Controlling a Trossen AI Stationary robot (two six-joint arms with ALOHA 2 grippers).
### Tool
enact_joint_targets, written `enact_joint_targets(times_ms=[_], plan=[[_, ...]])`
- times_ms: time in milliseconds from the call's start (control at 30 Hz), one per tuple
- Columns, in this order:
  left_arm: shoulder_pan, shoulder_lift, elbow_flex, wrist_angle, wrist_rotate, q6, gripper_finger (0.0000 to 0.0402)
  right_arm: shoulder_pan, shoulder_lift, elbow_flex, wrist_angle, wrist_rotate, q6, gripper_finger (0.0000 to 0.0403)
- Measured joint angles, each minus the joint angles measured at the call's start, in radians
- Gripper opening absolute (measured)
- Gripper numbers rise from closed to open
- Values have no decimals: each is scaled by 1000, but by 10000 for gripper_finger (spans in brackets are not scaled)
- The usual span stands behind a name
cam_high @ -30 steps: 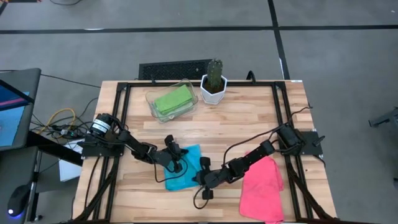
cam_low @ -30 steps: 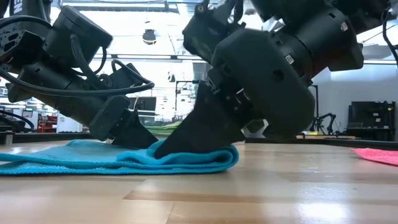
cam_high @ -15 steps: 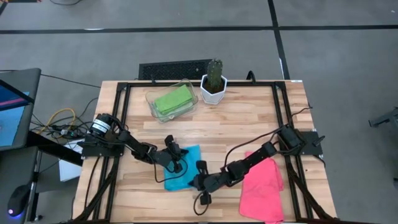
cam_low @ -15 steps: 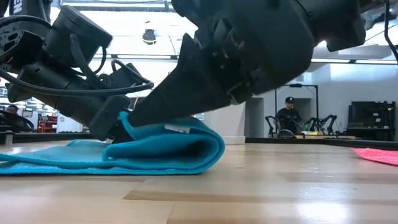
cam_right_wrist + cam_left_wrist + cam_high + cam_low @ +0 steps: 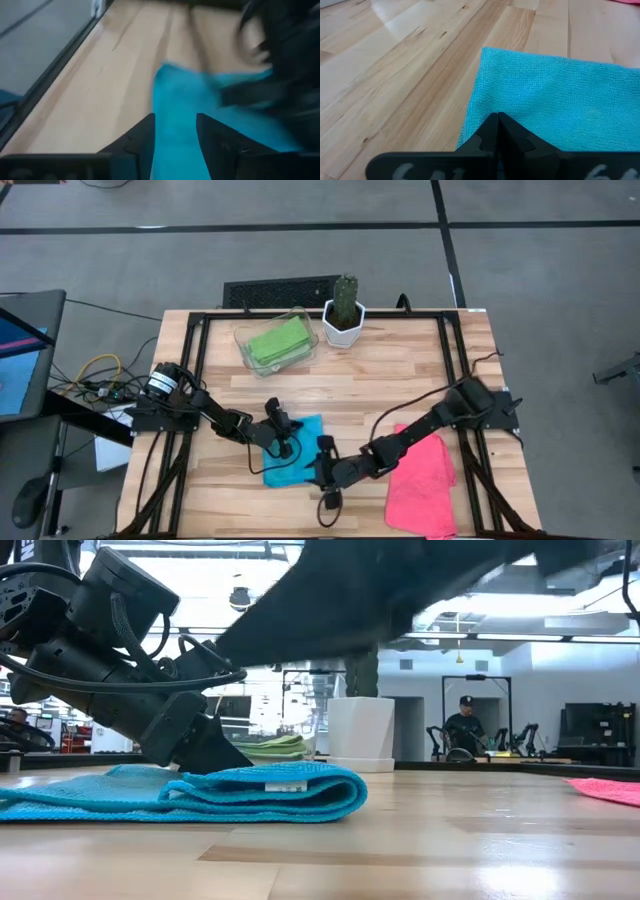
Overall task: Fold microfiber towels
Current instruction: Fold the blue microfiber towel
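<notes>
Folding station, single moment. The cyan towel [image 5: 293,452] lies on the wooden table [image 5: 400,370] near its front edge, doubled over, with the rounded fold facing the right arm and a white label on the upper layer, as the low view shows. The left gripper [image 5: 283,443], fingers clenched together, presses its tip onto the towel, apparently to pin the cloth so the fold cannot slide. The right gripper [image 5: 322,467] is raised above the towel's fold with its fingers [image 5: 142,142] parted and nothing between them; the upper layer rests free, so the turned-over edge appears to have been let go. The pink towel [image 5: 422,480] lies unfolded under the right arm, awaiting its turn. A green towel [image 5: 277,340] sits folded in the clear tray [image 5: 243,340] beside the potted cactus [image 5: 344,308], well apart from the work
</notes>
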Motion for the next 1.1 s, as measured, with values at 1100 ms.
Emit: enact_joint_targets(times_ms=[1100], plan=[[2, 0, 0, -1, 7, 8, 0, -204, -102, -450, 556, 140, 52, 28]])
